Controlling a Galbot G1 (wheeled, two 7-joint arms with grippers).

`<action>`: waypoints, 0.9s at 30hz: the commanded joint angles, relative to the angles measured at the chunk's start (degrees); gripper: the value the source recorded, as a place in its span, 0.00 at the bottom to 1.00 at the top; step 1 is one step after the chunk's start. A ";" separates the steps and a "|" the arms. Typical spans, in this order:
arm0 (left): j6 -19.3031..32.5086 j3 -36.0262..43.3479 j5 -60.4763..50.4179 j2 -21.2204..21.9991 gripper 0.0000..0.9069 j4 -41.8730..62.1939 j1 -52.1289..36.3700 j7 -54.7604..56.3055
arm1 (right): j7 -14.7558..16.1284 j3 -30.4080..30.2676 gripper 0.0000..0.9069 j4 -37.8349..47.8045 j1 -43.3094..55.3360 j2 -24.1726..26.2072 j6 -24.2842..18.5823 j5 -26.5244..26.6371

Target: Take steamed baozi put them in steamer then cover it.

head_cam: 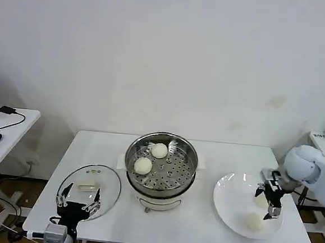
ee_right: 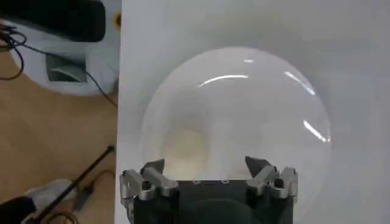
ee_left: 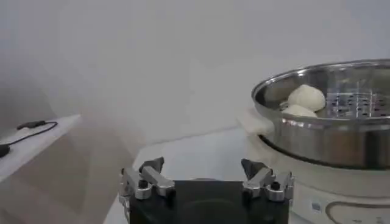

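The steamer [head_cam: 161, 161] stands mid-table with two steamed baozi [head_cam: 159, 150] [head_cam: 142, 165] on its perforated tray. Two more baozi [head_cam: 261, 201] [head_cam: 254, 221] lie on the white plate [head_cam: 229, 197] at the right. My right gripper [head_cam: 267, 199] hovers open over the plate, just above the farther baozi. In the right wrist view one baozi [ee_right: 186, 146] lies on the plate [ee_right: 256, 103] just ahead of the open gripper [ee_right: 205, 164]. My left gripper [head_cam: 78, 206] hovers open over the near edge of the glass lid [head_cam: 99, 178]. In the left wrist view the open gripper [ee_left: 202, 165] faces the wall, with the steamer [ee_left: 329, 137] and its baozi [ee_left: 306, 96] off to the right.
The white table [head_cam: 198, 234] has its front edge close below the plate and the lid. A side table [head_cam: 3, 137] with a mouse and a cable stands at the far left. Beyond the table's right edge, the floor with cables [ee_right: 55, 152] shows.
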State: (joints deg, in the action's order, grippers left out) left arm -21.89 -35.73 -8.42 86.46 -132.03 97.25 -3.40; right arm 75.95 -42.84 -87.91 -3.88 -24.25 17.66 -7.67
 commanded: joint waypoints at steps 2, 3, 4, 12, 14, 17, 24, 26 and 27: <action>0.03 -0.11 0.02 -0.16 1.00 0.34 0.06 0.03 | 0.12 1.45 1.00 1.69 -3.44 -1.39 -0.66 -3.00; 0.04 -0.16 0.01 -0.12 1.00 0.46 -0.05 0.03 | 0.16 1.42 1.00 1.74 -3.60 -1.47 -0.69 -3.26; 0.03 -0.18 0.02 -0.09 1.00 0.55 -0.12 0.03 | 0.20 1.42 1.00 1.90 -3.84 -1.56 -0.79 -3.45; -0.01 -0.33 -0.04 -0.21 1.00 0.83 -0.84 -0.05 | 0.32 2.84 1.00 3.33 -6.21 -2.14 -1.32 -4.97; -0.04 -0.41 -0.05 -0.24 1.00 0.92 -0.90 -0.10 | 0.32 2.86 1.00 3.65 -6.41 -2.49 -1.40 -5.20; 0.00 -0.47 -0.03 -0.20 1.00 1.03 -0.97 -0.09 | 0.35 3.61 1.00 3.78 -7.17 -2.95 -1.41 -5.17; 0.21 -0.49 0.04 -0.11 1.00 1.04 -1.07 0.13 | 0.24 3.76 1.00 5.37 -7.95 -4.35 -1.69 -6.16; 0.21 -0.59 0.05 -0.11 1.00 1.14 -1.10 0.12 | 0.24 3.80 1.00 5.51 -8.21 -4.55 -1.75 -6.24; 0.20 -0.68 0.08 -0.14 1.00 1.15 -1.10 0.11 | 0.24 3.82 1.00 5.64 -8.33 -4.66 -1.75 -6.21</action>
State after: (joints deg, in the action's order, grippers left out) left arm -21.73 -36.44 -8.31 86.35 -130.90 96.16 -3.30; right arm 76.18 -39.32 -82.79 -11.62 -28.51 15.89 -13.54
